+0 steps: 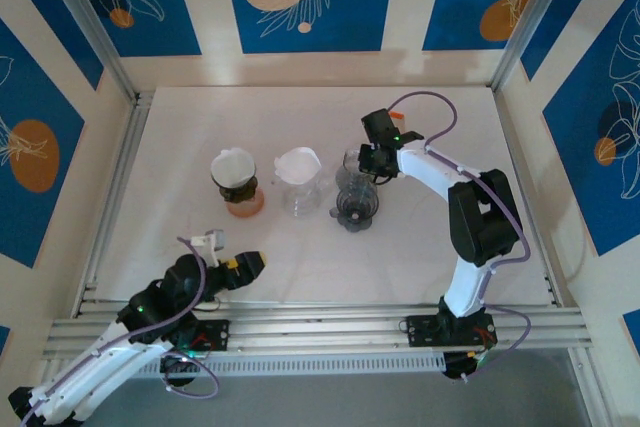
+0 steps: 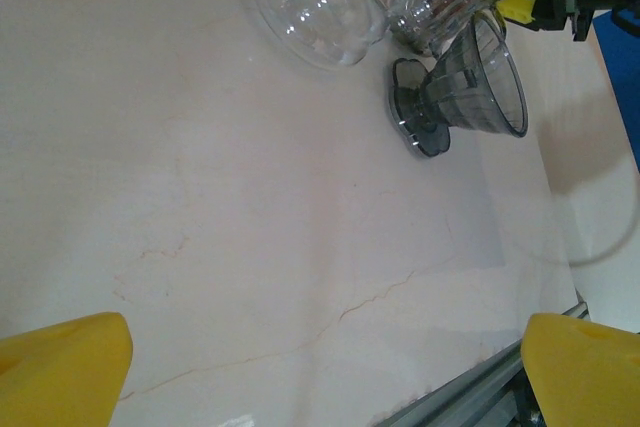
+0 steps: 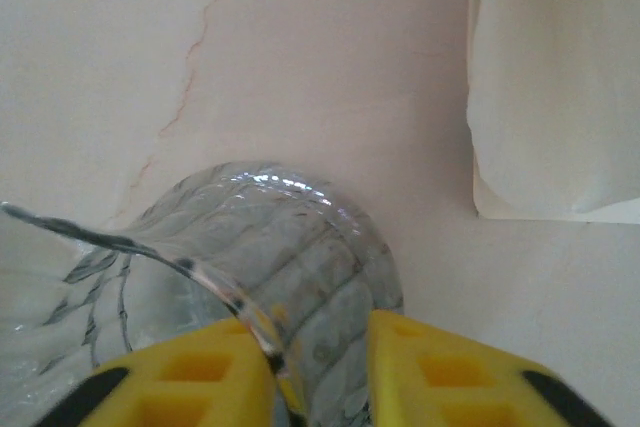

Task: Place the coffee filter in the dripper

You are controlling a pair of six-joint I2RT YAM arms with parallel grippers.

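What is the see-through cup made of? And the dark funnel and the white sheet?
The clear cup looks like glass or clear plastic: see-through, ribbed, with shiny glints. The dark funnel is probably smoky plastic, glossy; the table shows through it. The white sheet looks like matte paper, thin at its edge.

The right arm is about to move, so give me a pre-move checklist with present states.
1. Right fingers straddle the clear ribbed glass rim: ok.
2. Right grip fully closed: not ok.
3. Left fingers open, holding nothing: ok.
4. Grey dripper empty: ok.
5. White filter in grey dripper: not ok.
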